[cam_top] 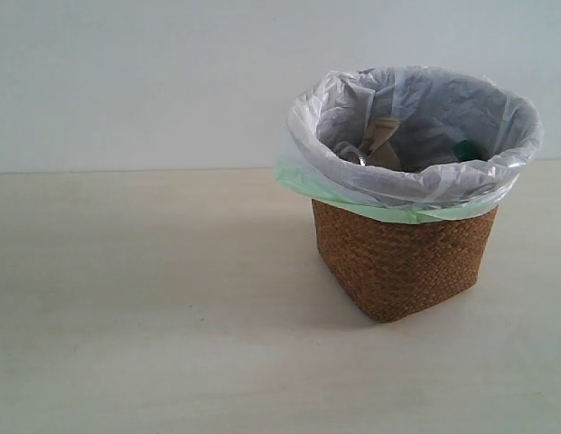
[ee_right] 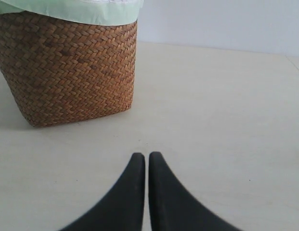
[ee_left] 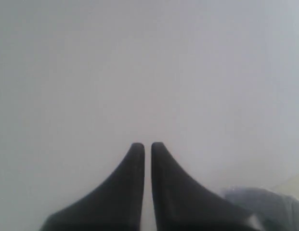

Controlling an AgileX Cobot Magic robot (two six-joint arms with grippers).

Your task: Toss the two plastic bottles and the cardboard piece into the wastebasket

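The brown wicker wastebasket (cam_top: 402, 262) stands right of centre in the exterior view, its white bag (cam_top: 416, 181) folded over the rim with a pale green edge. Inside it I see the beige cardboard piece (cam_top: 381, 137) and a green bottle cap (cam_top: 467, 148); the rest of the bottles is hidden in the bag. My right gripper (ee_right: 148, 155) is shut and empty over the table, a short way from the wastebasket (ee_right: 67, 72). Facing a blank pale wall, my left gripper (ee_left: 147, 145) is shut with nothing in it. Neither gripper shows in the exterior view.
The light wooden table (cam_top: 154, 307) runs back to a plain white wall (cam_top: 126, 81). A bit of the crumpled bag (ee_left: 274, 204) shows at the corner of the left wrist view.
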